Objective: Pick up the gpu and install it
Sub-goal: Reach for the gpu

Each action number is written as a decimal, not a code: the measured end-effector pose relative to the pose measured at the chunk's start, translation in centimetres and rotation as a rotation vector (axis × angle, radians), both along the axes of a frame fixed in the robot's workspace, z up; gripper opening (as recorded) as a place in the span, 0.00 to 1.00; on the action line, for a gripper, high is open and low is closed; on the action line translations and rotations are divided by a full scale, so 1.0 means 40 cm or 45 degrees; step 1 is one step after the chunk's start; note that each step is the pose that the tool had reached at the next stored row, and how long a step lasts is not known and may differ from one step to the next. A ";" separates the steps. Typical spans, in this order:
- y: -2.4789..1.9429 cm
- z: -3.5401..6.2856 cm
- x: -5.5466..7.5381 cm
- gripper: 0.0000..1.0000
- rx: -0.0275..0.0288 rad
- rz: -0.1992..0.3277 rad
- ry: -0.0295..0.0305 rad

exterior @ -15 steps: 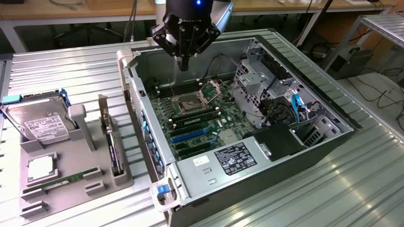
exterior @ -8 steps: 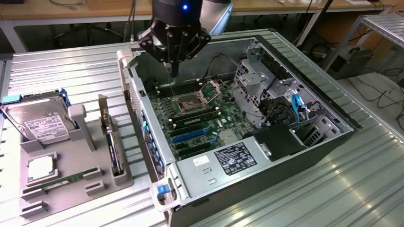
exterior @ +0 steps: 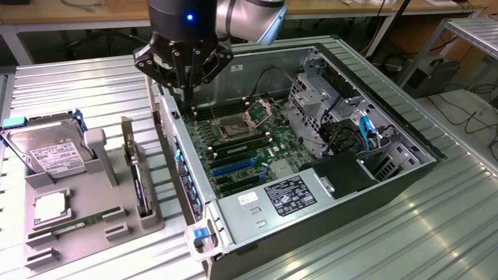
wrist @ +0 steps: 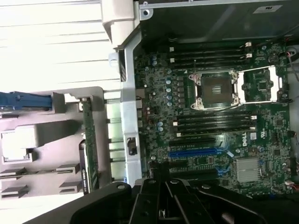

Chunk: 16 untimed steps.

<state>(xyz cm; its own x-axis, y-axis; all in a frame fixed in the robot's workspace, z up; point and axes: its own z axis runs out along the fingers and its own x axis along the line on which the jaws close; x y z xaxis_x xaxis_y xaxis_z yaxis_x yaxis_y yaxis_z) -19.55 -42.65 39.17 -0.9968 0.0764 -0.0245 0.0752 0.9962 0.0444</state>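
The flat, green-edged gpu (exterior: pixel 139 182) stands on edge in a gray molded tray (exterior: pixel 148 223), well apart from the gripper (exterior: pixel 186 87), whose fingers are closed and empty.

Ribbed metal table (exterior: pixel 78 87), computer case (exterior: pixel 350 227), seemingly plastic tray (exterior: pixel 93 198)

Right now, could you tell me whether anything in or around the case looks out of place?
Nothing looks spilled or broken. One oddity: the CPU socket lies bare, its metal cover flipped open beside it. The gpu stands on edge in its grey holder, outside the case.
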 end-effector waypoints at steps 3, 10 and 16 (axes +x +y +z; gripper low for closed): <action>-0.007 -0.003 -0.032 0.11 -0.0002 0.000 0.0001; -0.024 -0.024 -0.122 0.11 -0.0001 0.000 0.0001; -0.039 -0.050 -0.205 0.11 -0.0002 0.000 0.0002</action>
